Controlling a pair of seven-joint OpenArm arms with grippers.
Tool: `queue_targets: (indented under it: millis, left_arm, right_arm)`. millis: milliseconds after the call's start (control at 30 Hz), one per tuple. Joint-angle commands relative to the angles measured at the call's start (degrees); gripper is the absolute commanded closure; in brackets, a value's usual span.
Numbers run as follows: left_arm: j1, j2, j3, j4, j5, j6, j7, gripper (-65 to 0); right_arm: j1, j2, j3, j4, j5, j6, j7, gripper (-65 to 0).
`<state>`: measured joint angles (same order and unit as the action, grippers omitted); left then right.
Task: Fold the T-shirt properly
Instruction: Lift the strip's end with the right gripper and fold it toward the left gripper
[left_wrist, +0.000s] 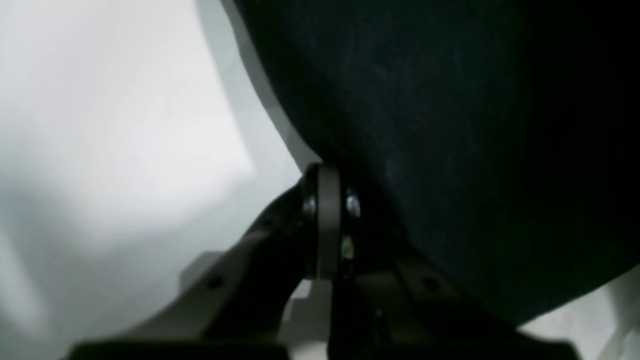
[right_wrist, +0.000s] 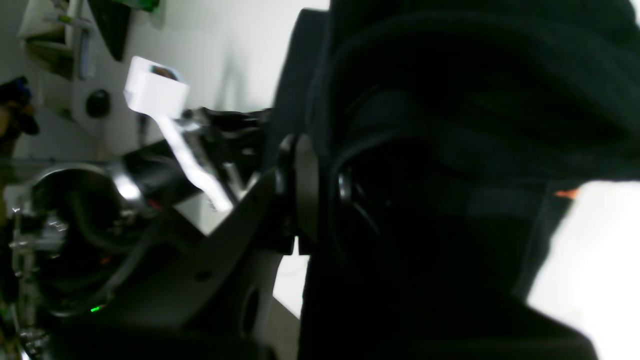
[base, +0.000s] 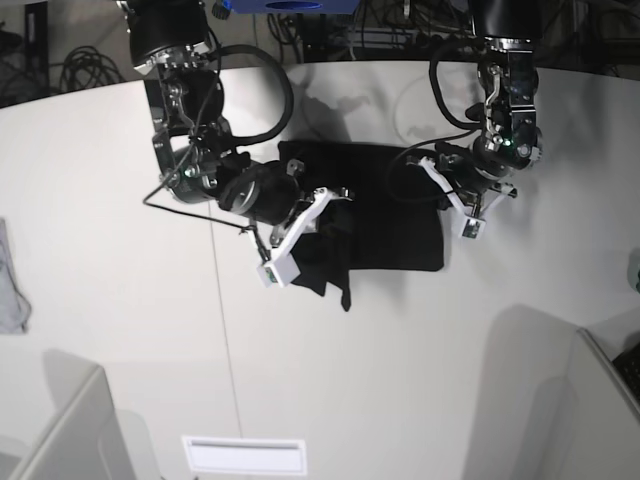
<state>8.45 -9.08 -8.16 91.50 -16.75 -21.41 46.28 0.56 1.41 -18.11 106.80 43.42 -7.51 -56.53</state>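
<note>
The black T-shirt (base: 385, 215) lies partly folded in the middle of the white table, with one part hanging down at its front left. My right gripper (base: 330, 215) is at the shirt's left side. In the right wrist view it (right_wrist: 312, 192) is shut on bunched black cloth (right_wrist: 450, 125), and a small orange bit of print (right_wrist: 566, 193) shows. My left gripper (base: 437, 190) is at the shirt's right edge. In the left wrist view it (left_wrist: 330, 210) is shut, with black cloth (left_wrist: 450, 125) at its fingertips and lifted off the table.
A small grey cloth (base: 10, 285) lies at the table's far left edge. A white slotted plate (base: 245, 455) sits near the front edge. Grey boxes stand at the front left (base: 60, 430) and front right (base: 590, 410). Cables hang behind the table.
</note>
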Motion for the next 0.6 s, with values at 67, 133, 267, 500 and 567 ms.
queue_targets:
  millis: [67, 133, 267, 500, 567]
  left_arm:
    - [0.4, -0.4, -0.1, 0.9, -0.2, -0.3, 0.4, 0.0]
    - [0.6, -0.4, -0.1, 0.9, -0.2, -0.3, 0.4, 0.0]
    - [1.7, -0.5, -0.7, 0.9, -0.2, -0.3, 0.2, 0.0]
    - [2.9, -0.8, -0.8, 1.4, 0.1, -0.4, 0.1, 0.0]
    - [3.8, -0.8, -0.8, 3.0, 0.2, -0.4, 0.1, 0.0]
  right_arm:
    - [3.5, -0.3, -3.8, 0.8, 1.3, -1.9, 1.2, 0.0]
    - [4.3, -0.6, -5.4, -0.7, 1.3, -2.1, 1.3, 0.0]
    - [4.7, -1.5, -8.2, -6.5, 1.3, -2.5, 5.3, 0.0]
    - [5.7, -1.3, -13.4, -15.2, 1.2, -2.5, 11.7, 0.0]
    - [5.8, -1.3, -14.6, -15.5, 1.2, -2.5, 12.4, 0.0]
